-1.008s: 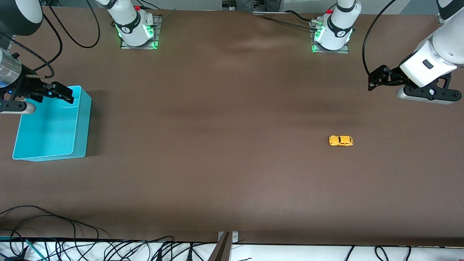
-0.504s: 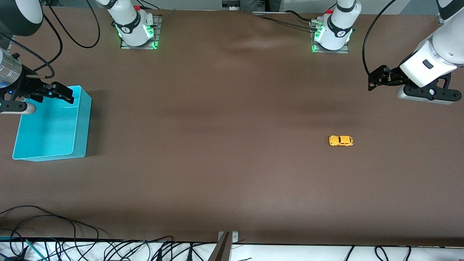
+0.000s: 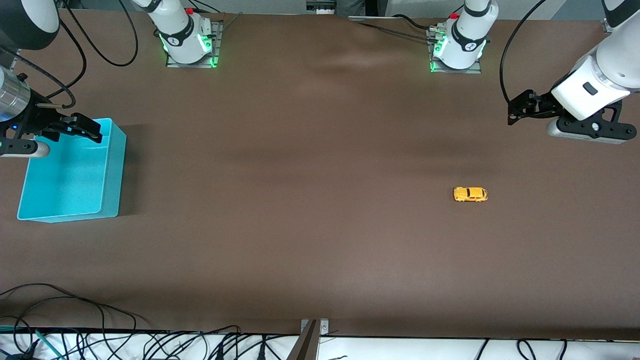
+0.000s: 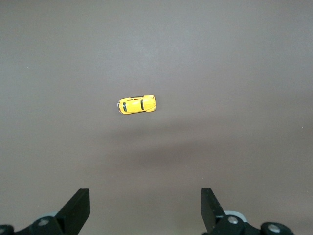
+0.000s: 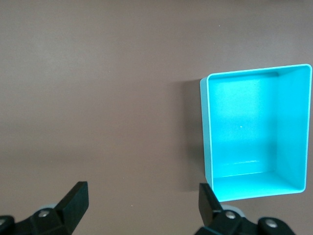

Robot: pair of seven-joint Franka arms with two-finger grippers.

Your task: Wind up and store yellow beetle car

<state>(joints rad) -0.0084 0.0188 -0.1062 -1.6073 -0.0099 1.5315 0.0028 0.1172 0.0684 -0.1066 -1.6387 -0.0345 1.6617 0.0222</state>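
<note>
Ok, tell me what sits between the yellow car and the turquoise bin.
Nothing: the front view shows only bare brown table between the yellow beetle car and the turquoise bin.

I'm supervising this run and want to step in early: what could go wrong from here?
The yellow beetle car is tiny, on wheels, and may roll or slip from the open left gripper. The turquoise bin sits at the right arm's end, under the open right gripper, so storing the car needs a long carry or handover.
</note>
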